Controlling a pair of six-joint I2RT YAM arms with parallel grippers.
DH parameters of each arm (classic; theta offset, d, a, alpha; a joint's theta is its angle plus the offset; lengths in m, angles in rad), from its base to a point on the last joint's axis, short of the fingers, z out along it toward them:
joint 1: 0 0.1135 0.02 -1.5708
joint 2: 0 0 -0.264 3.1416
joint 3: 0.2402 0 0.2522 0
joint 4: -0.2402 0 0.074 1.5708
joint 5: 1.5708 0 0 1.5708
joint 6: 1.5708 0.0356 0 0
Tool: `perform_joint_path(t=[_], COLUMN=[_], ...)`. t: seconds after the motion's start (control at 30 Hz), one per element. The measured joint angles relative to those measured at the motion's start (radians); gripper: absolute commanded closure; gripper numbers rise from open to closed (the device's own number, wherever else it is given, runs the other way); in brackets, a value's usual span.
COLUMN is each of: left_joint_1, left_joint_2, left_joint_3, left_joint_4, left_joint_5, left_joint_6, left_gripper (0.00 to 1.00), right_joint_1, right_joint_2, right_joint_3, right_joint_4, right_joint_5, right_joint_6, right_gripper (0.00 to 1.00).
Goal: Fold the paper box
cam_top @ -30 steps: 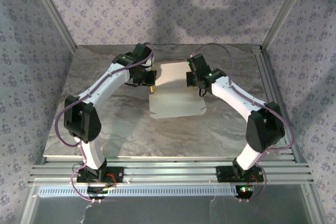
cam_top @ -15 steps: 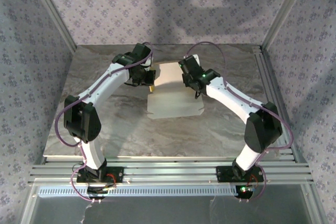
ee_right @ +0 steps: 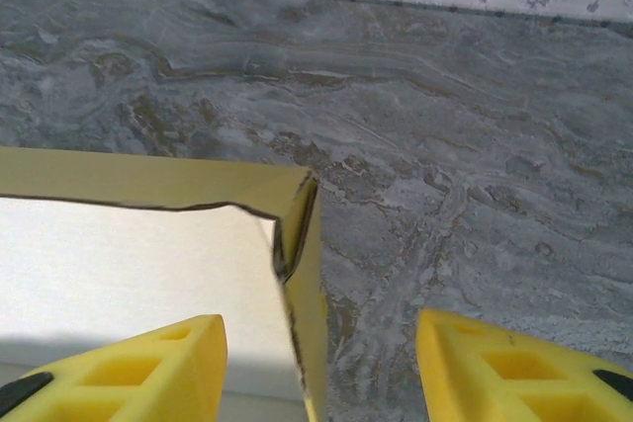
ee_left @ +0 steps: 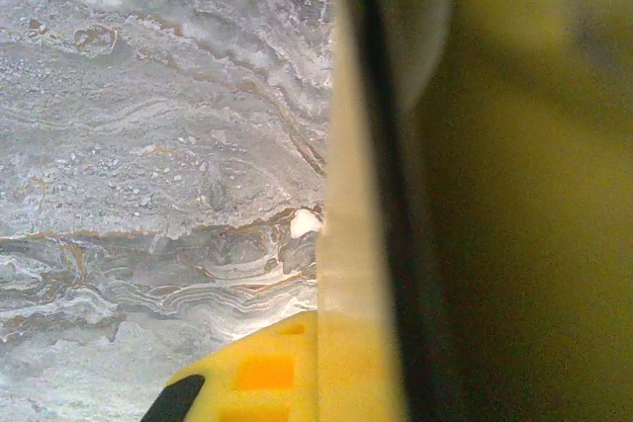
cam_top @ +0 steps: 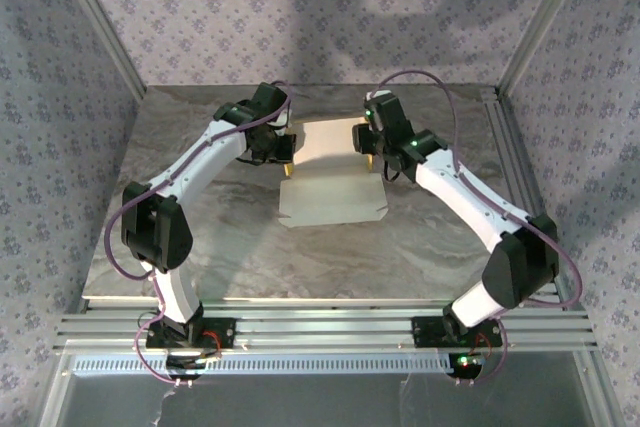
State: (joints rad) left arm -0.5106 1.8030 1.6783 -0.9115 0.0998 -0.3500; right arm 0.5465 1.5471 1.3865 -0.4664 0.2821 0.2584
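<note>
Looking at the box (cam_top: pixel 330 187) lying white side up on the table (cam_top: pixel 200 237), a bit toward the far side, between the two arms. Seems to have the left gripper (cam_top: pixel 286 158) pressed together on the left wall, going by the left wrist view: card edge (ee_left: pixel 346 244) right up against the lens, yellow face beside it, one finger (ee_left: pixel 257 382) poking in at the bottom. Got the right gripper (cam_top: pixel 372 143) spread wide at the far right corner (ee_right: pixel 297 207), gripping nothing; from the right wrist, fingers (ee_right: pixel 138 368) either side of it, walls meeting in a ragged, half-tucked seam. Main worry: no hold on that corner, so probably flopping flat, thin card being thin card. Second worry: closing from here and catching just one wall, or crushing the seam instead of creasing along the score. Also fearing a drag: with a push or pull on the right against a pinch on the left, easy to skate the whole sheet across that smooth top, or to tear it at a crease. Can't judge the firmness of the left pinch, too blurry up close, so not ruling out a slip there either. Would go slow, line up over the fold first, and skip any sideways yanking.
</note>
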Motion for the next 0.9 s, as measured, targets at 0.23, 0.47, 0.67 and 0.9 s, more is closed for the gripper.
perform_joint_path(t=[0.23,0.47,0.67,0.9], left_joint_1=[0.000,-0.001,0.000,0.010], left_joint_2=[0.000,0.000,0.002,0.087], left_joint_3=[0.000,0.000,0.000,0.068], left_joint_4=[-0.003,0.002,-0.005,-0.064], left_joint_5=[0.000,0.004,-0.001,-0.007], left_joint_6=[0.000,0.000,0.001,0.045], left_gripper=[1.00,1.00,1.00,1.00], right_joint_1=[-0.010,0.005,0.017,-0.032], right_joint_2=[0.072,0.117,0.110,-0.061], right_joint_3=[0.015,0.060,0.058,-0.016], right_joint_4=[-0.005,-0.033,-0.043,-0.026], right_joint_5=[-0.002,0.066,0.089,-0.004], right_joint_6=[0.010,0.011,0.016,0.027], right_gripper=[0.73,1.00,0.51,0.47])
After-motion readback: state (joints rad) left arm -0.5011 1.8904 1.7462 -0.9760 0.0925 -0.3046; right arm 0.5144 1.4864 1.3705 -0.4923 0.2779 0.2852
